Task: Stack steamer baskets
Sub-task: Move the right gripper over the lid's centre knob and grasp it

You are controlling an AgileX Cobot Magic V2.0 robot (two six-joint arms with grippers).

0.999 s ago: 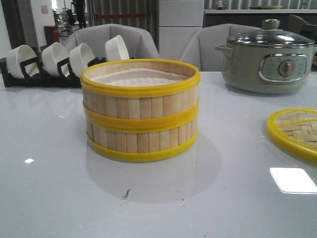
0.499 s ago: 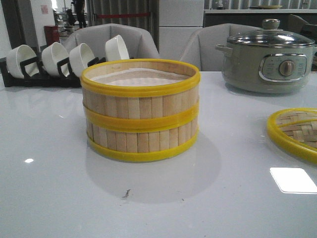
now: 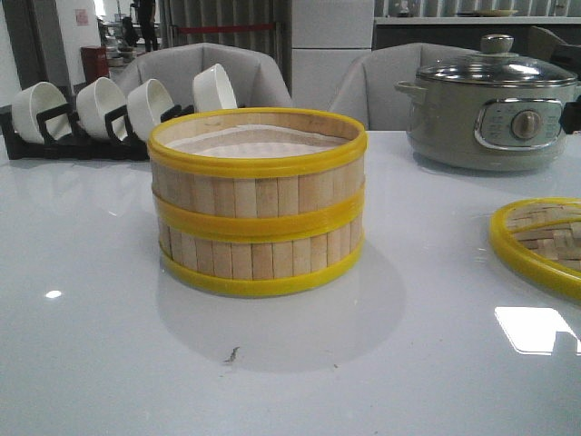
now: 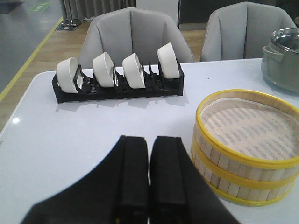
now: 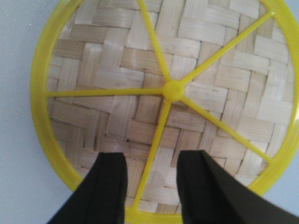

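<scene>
Two steamer baskets stand stacked mid-table, the upper basket (image 3: 258, 177) on the lower basket (image 3: 259, 256). The stack also shows in the left wrist view (image 4: 246, 148). The woven lid (image 3: 543, 238) lies flat at the right edge of the table, apart from the stack. My right gripper (image 5: 152, 157) is open and hovers over the lid (image 5: 117, 79). Its fingers straddle a yellow spoke near the lid's rim and hold nothing. My left gripper (image 4: 149, 140) is shut and empty, above the table to the left of the stack.
A black rack with white bowls (image 3: 118, 113) stands at the back left and also shows in the left wrist view (image 4: 117, 77). A grey-green electric pot (image 3: 490, 104) with a glass lid stands at the back right. Grey chairs stand behind the table.
A dark part of the right arm has come into the front view at the right edge beside the pot. The light patch on the table there has lost its lower right corner to a dark shape. The baskets and lid have not moved.
</scene>
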